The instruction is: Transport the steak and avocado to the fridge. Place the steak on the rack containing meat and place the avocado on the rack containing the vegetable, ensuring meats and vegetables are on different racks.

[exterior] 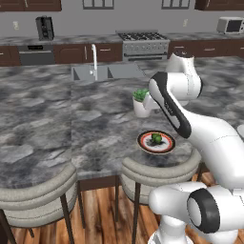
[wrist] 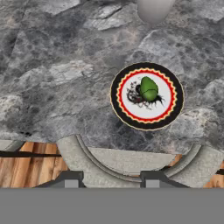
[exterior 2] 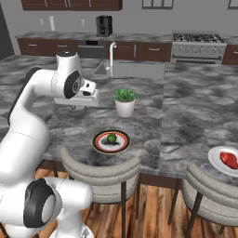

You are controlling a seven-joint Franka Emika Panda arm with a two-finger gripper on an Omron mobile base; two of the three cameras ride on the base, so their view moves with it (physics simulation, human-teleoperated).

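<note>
- Nothing of the task is judged to be done yet: both foods are being left on their plates on the marble counter (exterior 2: 195, 100), and no fridge is being shown in any of the three views.
- The avocado (wrist: 149, 89) is being carried by the red-rimmed plate (wrist: 124, 109), near the counter's front edge, just behind a stool back (exterior 2: 100, 169) and in front of the potted plant (exterior 2: 124, 101).
- The steak (exterior 2: 228, 159) is being kept on a white plate (exterior 2: 214, 157) well apart to the right, at the counter edge, behind another stool.
- The gripper (wrist: 109, 178) is being held above the counter with nothing between its tips; the fingers (wrist: 70, 178) are being shown wide apart in the hand view, and the jaws are being taken as open, with an empty gap between them.
- The avocado is being framed ahead of the fingertips, so a first reach toward it is judged likely.
- Both pick-ups, the drive to the fridge and both rack placements are being left to do.
</note>
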